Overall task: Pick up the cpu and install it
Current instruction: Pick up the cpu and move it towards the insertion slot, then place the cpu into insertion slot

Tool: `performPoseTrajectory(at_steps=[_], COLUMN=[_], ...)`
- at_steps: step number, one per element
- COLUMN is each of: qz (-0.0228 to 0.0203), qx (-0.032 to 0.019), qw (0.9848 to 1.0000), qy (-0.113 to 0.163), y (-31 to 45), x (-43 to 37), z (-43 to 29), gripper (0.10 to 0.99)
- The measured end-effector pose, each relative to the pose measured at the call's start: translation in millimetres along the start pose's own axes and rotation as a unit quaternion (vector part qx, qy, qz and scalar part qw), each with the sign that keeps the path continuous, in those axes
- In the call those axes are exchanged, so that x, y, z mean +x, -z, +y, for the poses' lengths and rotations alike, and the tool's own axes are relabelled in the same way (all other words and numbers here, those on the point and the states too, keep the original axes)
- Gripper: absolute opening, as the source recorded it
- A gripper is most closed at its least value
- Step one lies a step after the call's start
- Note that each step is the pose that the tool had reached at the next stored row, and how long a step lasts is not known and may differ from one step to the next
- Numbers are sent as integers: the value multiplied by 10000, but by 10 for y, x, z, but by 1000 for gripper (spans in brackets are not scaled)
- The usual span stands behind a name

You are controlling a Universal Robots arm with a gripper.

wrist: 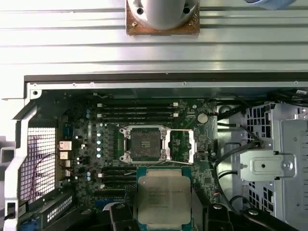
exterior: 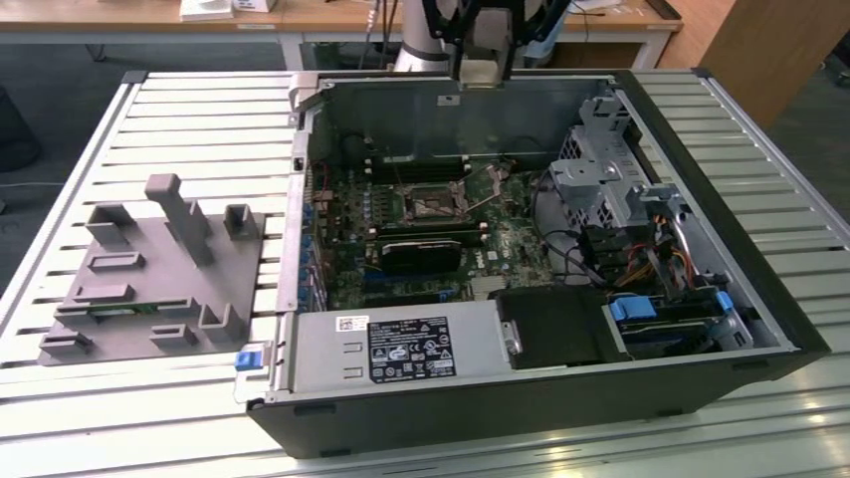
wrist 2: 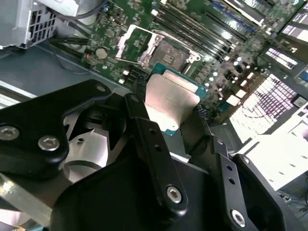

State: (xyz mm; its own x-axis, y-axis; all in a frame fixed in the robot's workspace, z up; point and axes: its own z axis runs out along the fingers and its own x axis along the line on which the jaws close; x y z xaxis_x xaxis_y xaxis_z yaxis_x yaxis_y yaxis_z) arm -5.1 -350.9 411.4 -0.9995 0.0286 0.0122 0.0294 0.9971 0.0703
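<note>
One slatted metal table [exterior: 159, 119] bore an open black case [exterior: 531, 418]; green board [wrist: 91, 144] inside, square socket [wrist: 143, 143] with its frame open. Black gripper [wrist 2: 171, 118] pinched the flat, shiny silver cpu [wrist 2: 168, 96] by its edges, above the board, near the socket.

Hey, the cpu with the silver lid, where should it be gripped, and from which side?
Grip the cpu by two opposite thin edges, coming in square from the side of its flat silver lid. It is a thin, flat square, so only the edges give purchase. The end effector holds it that way now, clamped on both sides, near the open socket.
</note>
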Motion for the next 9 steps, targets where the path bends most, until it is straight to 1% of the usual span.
performPoseTrajectory(at_steps=[1,3,5,7,9], qz=[-1,-3,-5,-11,-20], qx=[8,46,68,68,67], qw=[10000,10000,10000,9999,9996], qy=[0,-23,-50,-134,-278], y=[-2,-4,-3,-4,-6], x=[-21,-39,-48,-48,-48], z=[8,9,10,10,10], gripper=[533,533,533,533,533])
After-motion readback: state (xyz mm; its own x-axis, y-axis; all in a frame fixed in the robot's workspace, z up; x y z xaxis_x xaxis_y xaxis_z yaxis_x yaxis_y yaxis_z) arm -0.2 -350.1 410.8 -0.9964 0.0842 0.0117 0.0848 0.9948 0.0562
